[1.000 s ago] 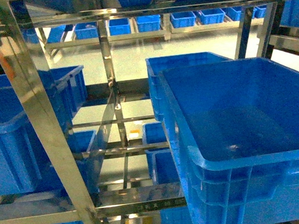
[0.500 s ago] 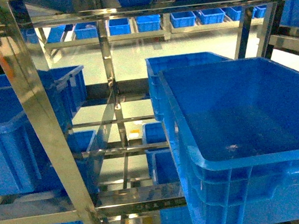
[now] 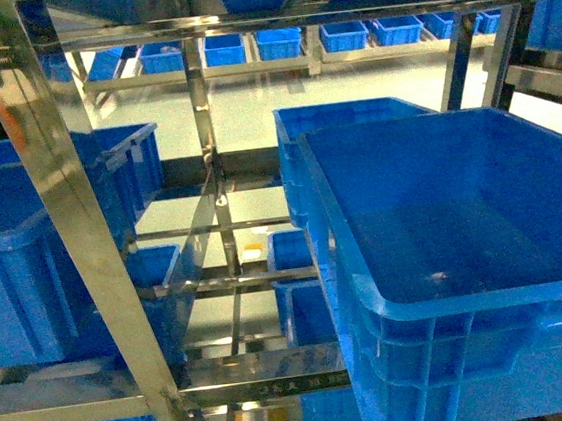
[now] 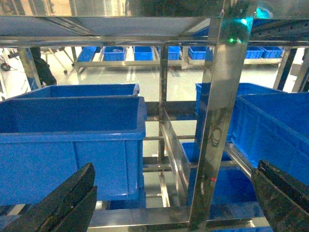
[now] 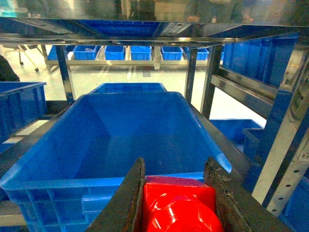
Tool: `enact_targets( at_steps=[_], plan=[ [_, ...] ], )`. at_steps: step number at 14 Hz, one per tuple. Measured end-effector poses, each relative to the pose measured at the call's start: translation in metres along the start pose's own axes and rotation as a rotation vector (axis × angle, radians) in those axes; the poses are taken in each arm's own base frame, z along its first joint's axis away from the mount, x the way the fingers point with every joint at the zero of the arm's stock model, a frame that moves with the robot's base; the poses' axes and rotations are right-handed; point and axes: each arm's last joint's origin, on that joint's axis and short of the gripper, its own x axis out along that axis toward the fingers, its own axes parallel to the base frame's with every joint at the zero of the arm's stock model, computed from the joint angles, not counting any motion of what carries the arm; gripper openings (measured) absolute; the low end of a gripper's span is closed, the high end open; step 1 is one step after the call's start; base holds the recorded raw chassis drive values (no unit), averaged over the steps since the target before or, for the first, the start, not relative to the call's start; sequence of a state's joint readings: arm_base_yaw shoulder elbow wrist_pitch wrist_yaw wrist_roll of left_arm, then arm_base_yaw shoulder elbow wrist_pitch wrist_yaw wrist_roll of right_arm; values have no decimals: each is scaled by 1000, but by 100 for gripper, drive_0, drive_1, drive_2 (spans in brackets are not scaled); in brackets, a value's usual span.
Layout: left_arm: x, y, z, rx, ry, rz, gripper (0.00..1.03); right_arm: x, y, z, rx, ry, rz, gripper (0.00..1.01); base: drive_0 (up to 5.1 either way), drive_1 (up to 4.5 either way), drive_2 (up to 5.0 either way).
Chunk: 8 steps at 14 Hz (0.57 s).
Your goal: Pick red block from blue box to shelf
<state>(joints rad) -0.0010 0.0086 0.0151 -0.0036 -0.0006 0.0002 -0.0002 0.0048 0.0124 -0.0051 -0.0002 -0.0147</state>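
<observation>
The red block [image 5: 178,205] is glossy, its round stud facing the camera, and it sits clamped between the two dark fingers of my right gripper [image 5: 175,169], which is shut on it. The block hangs just in front of the near rim of a large dark blue crate [image 5: 120,130] on the shelf [image 5: 211,82]. My left gripper [image 4: 175,166] stands wide open with nothing between its fingers, facing a steel post of the shelf [image 4: 219,121]. Neither gripper shows in the head view. The blue box is in view.
The shelf's shiny posts and rails [image 3: 71,222] fill the head view. A big dark blue crate [image 3: 461,202] sits on the right tier and another [image 3: 15,259] on the left. More crates [image 3: 274,45] line a far rack across the pale floor.
</observation>
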Motion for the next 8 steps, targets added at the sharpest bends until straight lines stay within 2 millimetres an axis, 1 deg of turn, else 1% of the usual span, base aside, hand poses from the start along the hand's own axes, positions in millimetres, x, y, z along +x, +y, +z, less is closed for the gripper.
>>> enact_targets(
  at_steps=[8],
  plan=[
    [0, 0, 0, 0, 0, 0, 98, 0, 0, 0, 0, 0, 0, 29, 0, 0, 0]
  ],
)
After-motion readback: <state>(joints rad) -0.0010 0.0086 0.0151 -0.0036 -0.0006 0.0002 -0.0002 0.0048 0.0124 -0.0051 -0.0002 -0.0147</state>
